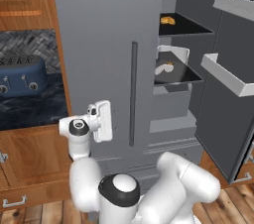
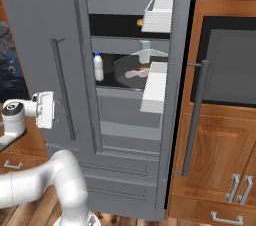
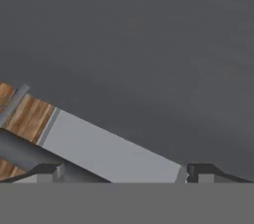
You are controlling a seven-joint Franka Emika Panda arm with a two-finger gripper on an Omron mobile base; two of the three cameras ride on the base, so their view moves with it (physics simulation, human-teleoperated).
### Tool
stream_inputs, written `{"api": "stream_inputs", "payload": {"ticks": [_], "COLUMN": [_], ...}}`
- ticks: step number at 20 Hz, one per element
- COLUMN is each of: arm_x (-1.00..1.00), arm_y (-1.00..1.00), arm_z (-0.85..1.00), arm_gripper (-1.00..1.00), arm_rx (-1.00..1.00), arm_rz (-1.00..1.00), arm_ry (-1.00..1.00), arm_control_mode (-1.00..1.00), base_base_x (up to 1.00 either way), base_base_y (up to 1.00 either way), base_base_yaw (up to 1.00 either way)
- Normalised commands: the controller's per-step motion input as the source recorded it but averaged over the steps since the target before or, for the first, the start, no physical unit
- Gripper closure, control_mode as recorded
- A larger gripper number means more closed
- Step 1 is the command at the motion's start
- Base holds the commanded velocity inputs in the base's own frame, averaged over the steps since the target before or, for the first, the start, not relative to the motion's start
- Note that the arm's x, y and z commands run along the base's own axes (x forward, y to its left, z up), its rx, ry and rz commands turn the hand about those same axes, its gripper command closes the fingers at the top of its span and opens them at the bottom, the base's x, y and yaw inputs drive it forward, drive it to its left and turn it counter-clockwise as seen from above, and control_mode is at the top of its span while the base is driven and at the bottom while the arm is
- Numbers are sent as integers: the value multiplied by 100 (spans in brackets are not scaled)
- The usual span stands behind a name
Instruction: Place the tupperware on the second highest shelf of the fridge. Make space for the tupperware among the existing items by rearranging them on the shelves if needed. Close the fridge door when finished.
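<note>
Tupperware [image 1: 171, 64] half hidden behind closed left fridge door [image 1: 109, 59]

All 3 pictures are rendered, with flat, even light and no visible lamp. The fridge [image 1: 106, 44] faces read as smooth mid-grey with almost no glare or highlight. Its interior is dimmer: the shelves [image 1: 183, 27] look near black, and the back corners behind them fall into soft shade. The white door bins [image 1: 230, 74] and the arm's white shell are the brightest surfaces, lightly shaded on their undersides. Cast shadows are faint and soft-edged. Resolution is low, so edges look slightly soft and jagged, notably along the bar handle [image 2: 196, 115]. The hand view is dim, showing dark and lighter grey surfaces and some brown wood. No lens distortion bends the straight lines near the borders.
</note>
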Motion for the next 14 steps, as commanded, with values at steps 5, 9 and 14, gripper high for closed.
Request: {"api": "stream_inputs", "payload": {"ticks": [5, 9, 14], "arm_x": [100, 100, 21], "arm_y": [-11, -20, -4], "arm_z": [1, 0, 9], "arm_gripper": [-100, -100, -100], "arm_rx": [7, 14, 10], "arm_rz": [49, 63, 60], "arm_ry": [-9, -13, -14], "arm_control_mode": [-100, -100, -100], "base_base_x": [0, 0, 0], "base_base_y": [0, 0, 0], "base_base_yaw": [0, 0, 0]}}
